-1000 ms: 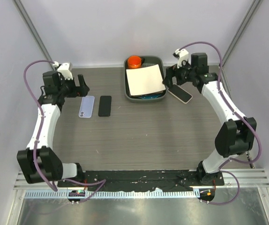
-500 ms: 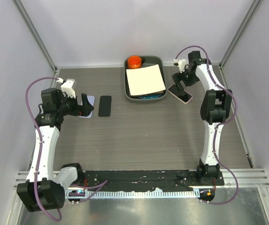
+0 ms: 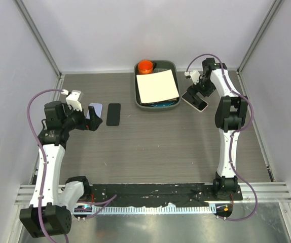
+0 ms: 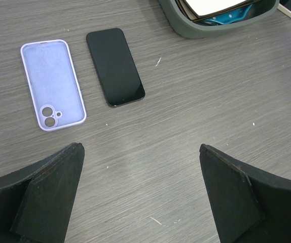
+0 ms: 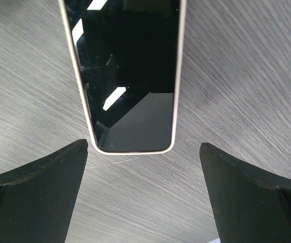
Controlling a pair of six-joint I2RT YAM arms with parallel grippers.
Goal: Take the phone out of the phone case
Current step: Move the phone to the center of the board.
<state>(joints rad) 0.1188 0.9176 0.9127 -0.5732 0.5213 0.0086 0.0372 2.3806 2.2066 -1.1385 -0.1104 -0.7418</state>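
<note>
A black phone [image 4: 115,66] lies bare on the table beside an empty lilac phone case [image 4: 52,83], inside up. In the top view the phone [image 3: 113,114] sits just right of that case [image 3: 97,106], which my left gripper [image 3: 93,119] partly covers. The left gripper [image 4: 140,192] is open, above the table on the near side of both. A second phone in a pale case [image 5: 128,76] lies screen up to the right of the tray [image 3: 200,105]. My right gripper [image 5: 143,192] hangs open just beyond its short end, touching nothing.
A grey tray [image 3: 137,88] at the back middle holds a white sheet [image 3: 157,86] and an orange round object [image 3: 145,66]. Its rim [image 4: 186,31] shows in the left wrist view. Enclosure walls and posts stand at the sides and back.
The left arm has drawn back toward the near side, its gripper now partly covering the lilac case in the top view. The right arm has folded upright, bringing its gripper over the end of the cased phone.
</note>
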